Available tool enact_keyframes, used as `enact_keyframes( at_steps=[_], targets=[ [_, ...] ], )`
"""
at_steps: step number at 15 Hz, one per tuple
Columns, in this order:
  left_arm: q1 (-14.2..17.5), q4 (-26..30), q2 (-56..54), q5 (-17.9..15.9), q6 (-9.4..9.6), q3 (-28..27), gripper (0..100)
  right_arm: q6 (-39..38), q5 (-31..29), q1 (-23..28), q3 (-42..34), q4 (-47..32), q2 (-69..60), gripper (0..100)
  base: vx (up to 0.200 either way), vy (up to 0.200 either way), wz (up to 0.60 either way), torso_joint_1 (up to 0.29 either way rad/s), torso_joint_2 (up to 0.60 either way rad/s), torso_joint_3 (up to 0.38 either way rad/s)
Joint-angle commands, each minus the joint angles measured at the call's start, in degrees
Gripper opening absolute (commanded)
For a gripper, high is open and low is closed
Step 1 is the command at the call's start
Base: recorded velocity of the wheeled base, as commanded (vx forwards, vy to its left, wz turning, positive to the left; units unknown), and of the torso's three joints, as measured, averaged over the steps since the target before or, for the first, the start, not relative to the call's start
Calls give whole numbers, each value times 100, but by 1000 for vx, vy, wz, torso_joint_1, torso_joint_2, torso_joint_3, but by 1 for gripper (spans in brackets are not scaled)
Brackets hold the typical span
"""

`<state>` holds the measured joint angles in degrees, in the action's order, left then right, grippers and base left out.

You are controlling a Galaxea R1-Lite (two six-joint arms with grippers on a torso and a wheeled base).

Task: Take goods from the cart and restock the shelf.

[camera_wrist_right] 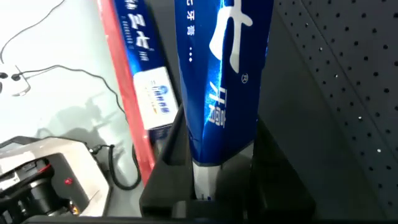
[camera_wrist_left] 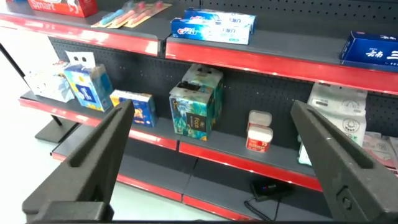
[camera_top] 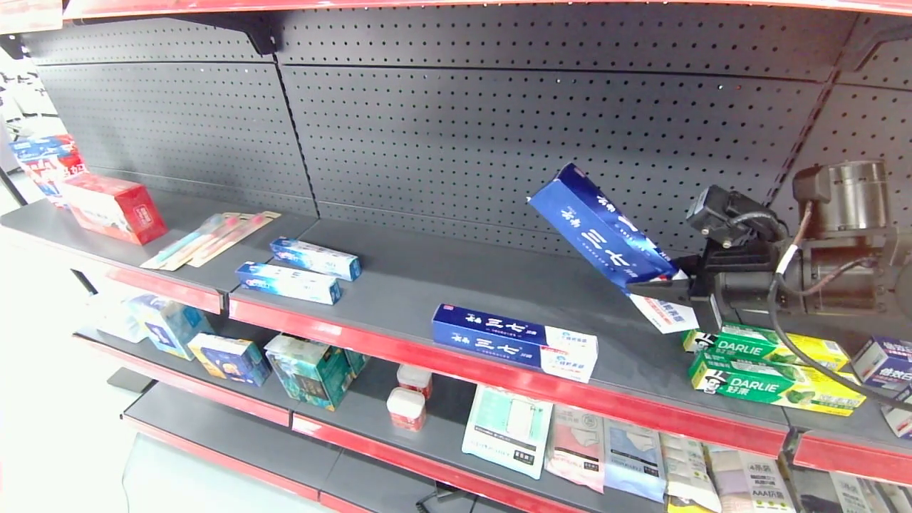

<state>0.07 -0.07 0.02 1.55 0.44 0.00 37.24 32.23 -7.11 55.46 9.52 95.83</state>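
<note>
Blue box [camera_top: 602, 226] clamped in right gripper [camera_top: 659, 287], held tilted above shelf [camera_top: 427, 274], right of matching box [camera_top: 514, 342] already laid at front. Placement not yet done. Left gripper [camera_wrist_left: 211, 115] spread wide, empty.

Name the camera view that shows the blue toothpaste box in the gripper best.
Head view: the whole blue toothpaste box shows, tilted above the shelf, its lower end in the right gripper. The right wrist view crops it to the clamped end. The left wrist view faces the lower shelves.
</note>
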Motion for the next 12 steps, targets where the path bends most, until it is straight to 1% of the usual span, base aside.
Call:
enact_keyframes(
  at_steps=[1, 3, 6, 10, 12],
  targets=[
    [1, -1, -2, 3, 0, 0, 100, 29, 29, 34, 589, -12, 709, 0, 0, 0, 0, 0, 0, 0],
    [1, -1, -2, 3, 0, 0, 100, 37, 29, -1, 800, -12, 955, 0, 0, 0, 0, 0, 0, 0],
    [1, -1, -2, 3, 0, 0, 100, 204, 29, -80, 906, 24, 1307, 0, 0, 0, 0, 0, 0, 0],
    [1, -1, -2, 3, 0, 0, 100, 240, 38, -54, 1064, 586, 1808, 0, 0, 0, 0, 0, 0, 0],
    [1, -1, -2, 3, 0, 0, 100, 380, 38, -28, 1178, 604, 1913, 0, 0, 0, 0, 0, 0, 0]
  ],
)
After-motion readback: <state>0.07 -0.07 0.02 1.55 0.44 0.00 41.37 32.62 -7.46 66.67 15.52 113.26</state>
